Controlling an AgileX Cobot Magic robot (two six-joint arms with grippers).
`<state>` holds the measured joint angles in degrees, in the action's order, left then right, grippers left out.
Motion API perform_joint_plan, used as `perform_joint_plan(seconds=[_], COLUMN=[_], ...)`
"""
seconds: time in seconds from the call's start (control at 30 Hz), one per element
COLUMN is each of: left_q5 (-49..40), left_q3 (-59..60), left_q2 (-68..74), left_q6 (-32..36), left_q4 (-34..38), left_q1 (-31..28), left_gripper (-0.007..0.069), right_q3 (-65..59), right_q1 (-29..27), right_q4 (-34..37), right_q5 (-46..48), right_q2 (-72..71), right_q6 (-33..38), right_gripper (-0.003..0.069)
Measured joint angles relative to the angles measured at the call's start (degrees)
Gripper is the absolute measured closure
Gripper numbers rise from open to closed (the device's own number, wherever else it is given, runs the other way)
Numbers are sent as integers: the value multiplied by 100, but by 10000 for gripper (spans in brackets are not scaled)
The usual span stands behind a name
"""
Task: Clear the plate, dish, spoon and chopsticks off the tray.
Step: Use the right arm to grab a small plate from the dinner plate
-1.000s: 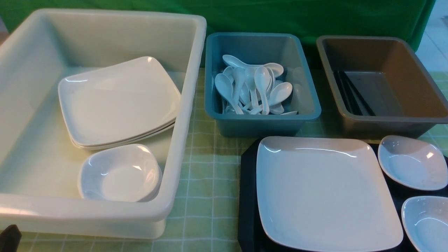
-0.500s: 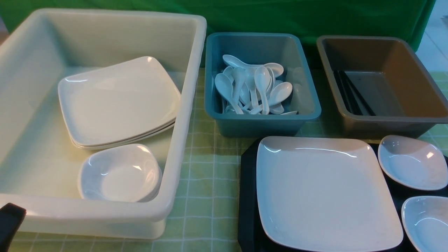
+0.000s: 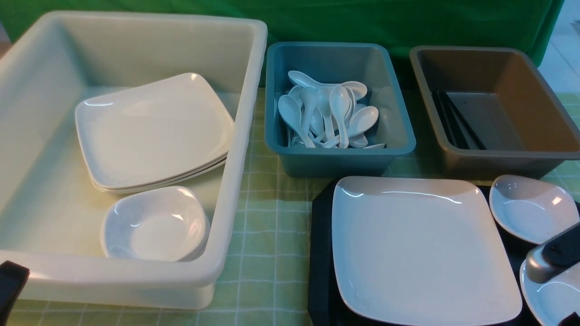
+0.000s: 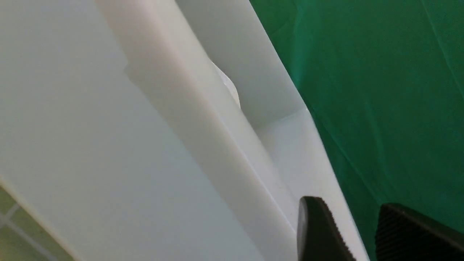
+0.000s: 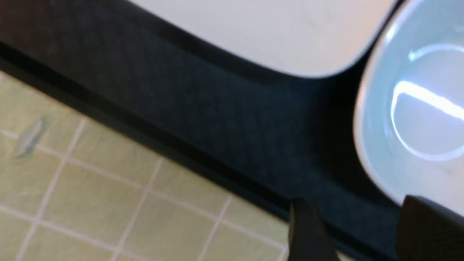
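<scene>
Three tubs and a black tray [image 3: 319, 253] share the bench [image 3: 267, 226]. The cream tub [image 3: 244, 136], the biggest, fills the left side and holds stacked plates [image 3: 154, 131] and a bowl [image 3: 154, 224]. The tray, at the near right corner, carries the plate [image 3: 421, 249], with a far dish [image 3: 530, 208] and a near dish [image 3: 546, 303] on its right. By the far edge, the grey-brown tub [image 3: 498, 156] holds the chopsticks [image 3: 453, 120] and the blue tub [image 3: 340, 151] holds spoons [image 3: 326, 113]. The left gripper [image 4: 349, 204], jaws apart and empty, hangs at the cream tub's near left corner. The right gripper [image 5: 357, 203], jaws apart and empty, hovers over the tray beside the near dish.

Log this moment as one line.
on tray: plate, far dish, near dish | left end effector: open, empty, beside white tub | right end effector: open, empty, over tray rim by near dish
</scene>
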<state>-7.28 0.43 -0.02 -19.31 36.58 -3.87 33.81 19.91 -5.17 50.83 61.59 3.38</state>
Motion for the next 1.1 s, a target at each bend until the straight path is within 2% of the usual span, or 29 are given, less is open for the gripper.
perform_joint_plan(seconds=[0.1, 0.2, 0.3, 0.6, 0.8, 0.93, 1.1], left_q5=[0, 0, 0, -5, -5, -5, -5], left_q3=[0, 0, 0, 0, 0, 0, 0], left_q2=[0, 0, 0, 0, 0, 0, 0], left_q6=[0, 0, 0, 4, 4, 4, 4], left_q4=[-233, -759, -944, -1034, -1076, -1076, -1078], left_q1=[0, 0, 0, 0, 0, 0, 0], left_gripper=[400, 400, 400, 400, 400, 400, 400], right_q3=[0, 0, 0, 9, 113, 310, 739], right_q1=[0, 0, 0, 0, 5, 5, 17], right_q4=[-62, -443, -767, -1186, -1460, -1440, -1303], right_q5=[-108, -310, -575, -1017, -775, -378, 934], right_q2=[326, 1027, 1504, 2211, 2248, 2224, 1628], right_q6=[61, 22, -143, -219, -240, -369, -426], right_gripper=[322, 322, 322, 348, 516, 522, 615])
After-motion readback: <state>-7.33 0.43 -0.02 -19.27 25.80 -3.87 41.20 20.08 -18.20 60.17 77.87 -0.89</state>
